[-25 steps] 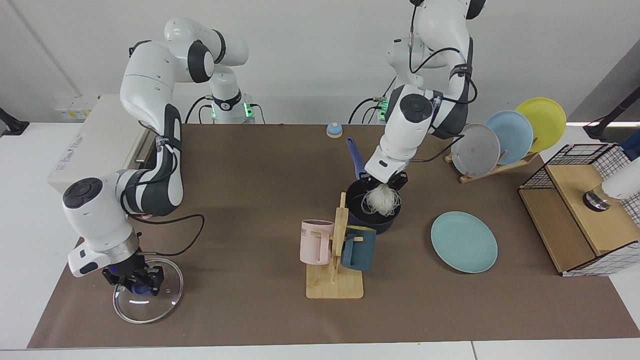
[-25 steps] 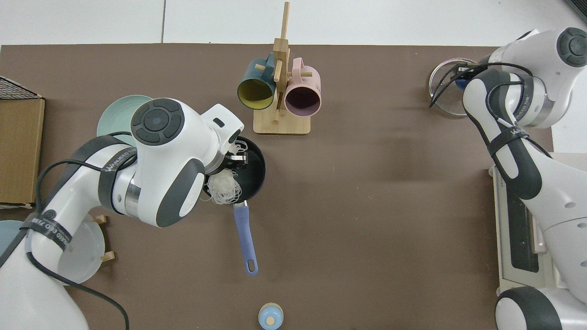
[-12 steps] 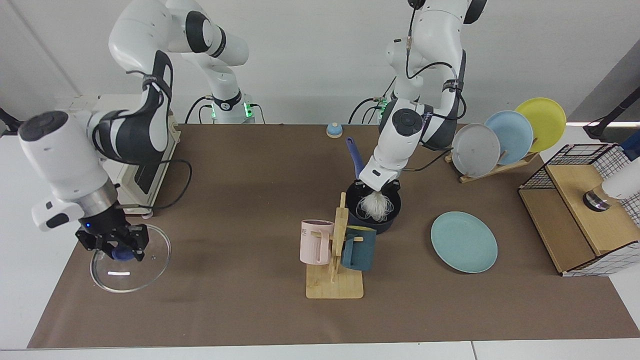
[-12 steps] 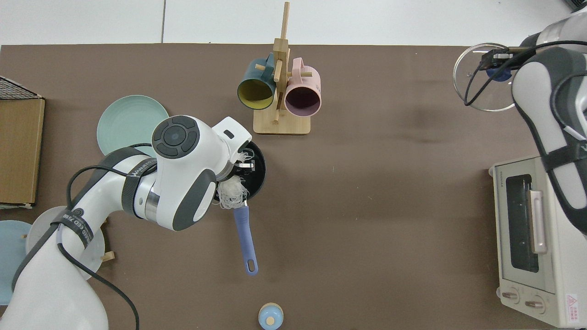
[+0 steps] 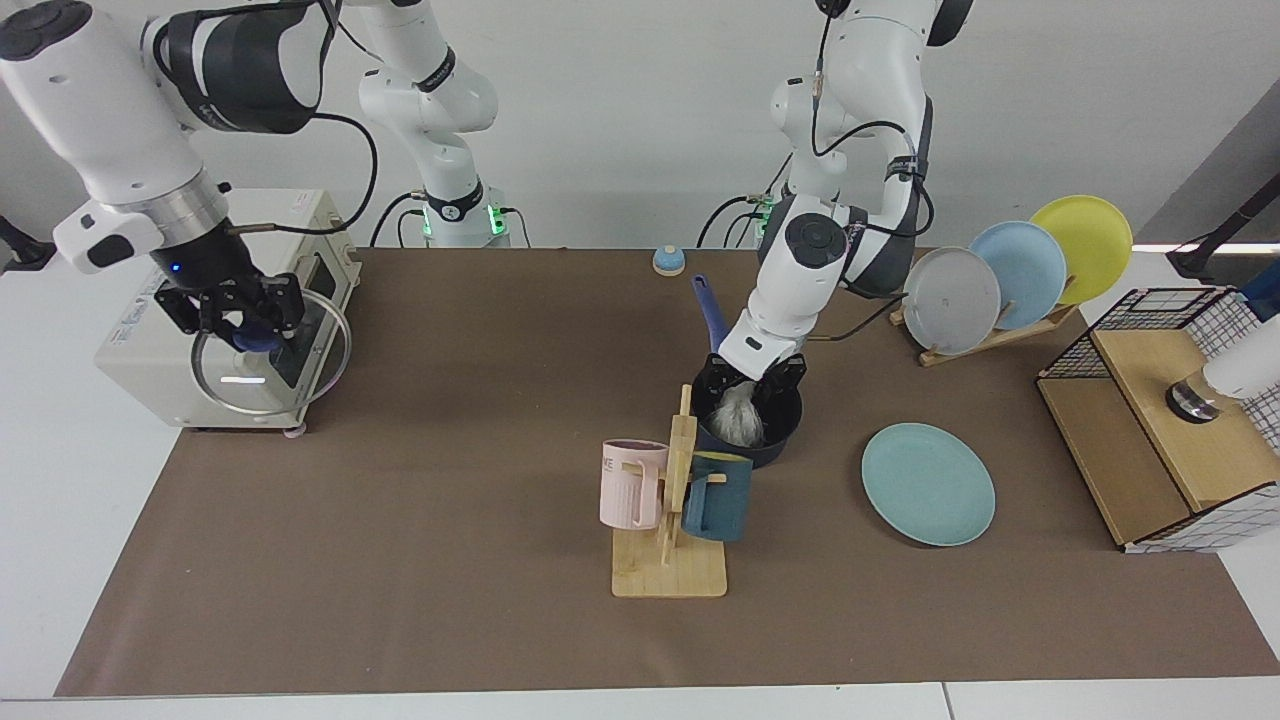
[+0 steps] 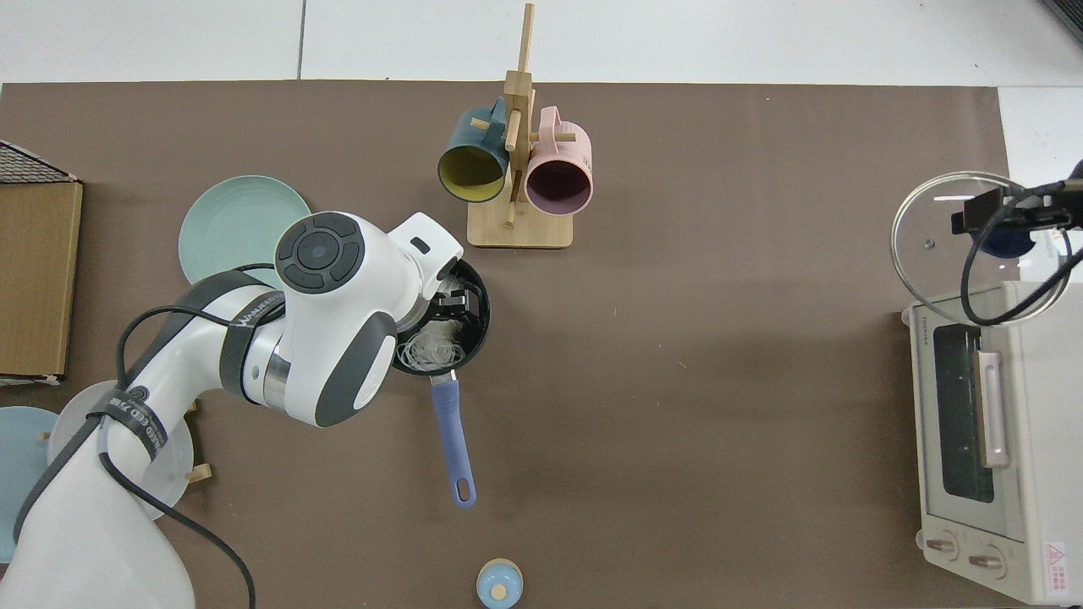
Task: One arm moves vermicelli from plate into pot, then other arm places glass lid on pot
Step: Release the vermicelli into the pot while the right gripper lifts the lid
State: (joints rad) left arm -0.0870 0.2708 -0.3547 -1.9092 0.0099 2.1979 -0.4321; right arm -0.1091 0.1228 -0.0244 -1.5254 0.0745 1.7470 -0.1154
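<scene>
A brown mat covers the worktop point(image 5: 480, 600). A wooden mug rack point(image 5: 672, 520) stands just at 7 o'clock of the pot point(image 5: 775, 440), partly screening it; the plate point(image 5: 928, 484) lies bare at the pot's 3 o'clock. The left hand point(image 5: 750, 383) dips into the pot, fingers spread around the vermicelli point(image 6: 430, 347) resting inside. The right hand point(image 5: 232, 310), raised before the toaster oven point(image 6: 981, 440), pinches the knob of the glass lid point(image 5: 262, 355), which hangs tilted.

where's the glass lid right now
The glass lid hangs off the table from the right gripper, shut on its blue knob, at the facing view's far left in front of the toaster oven, far from the pot.
</scene>
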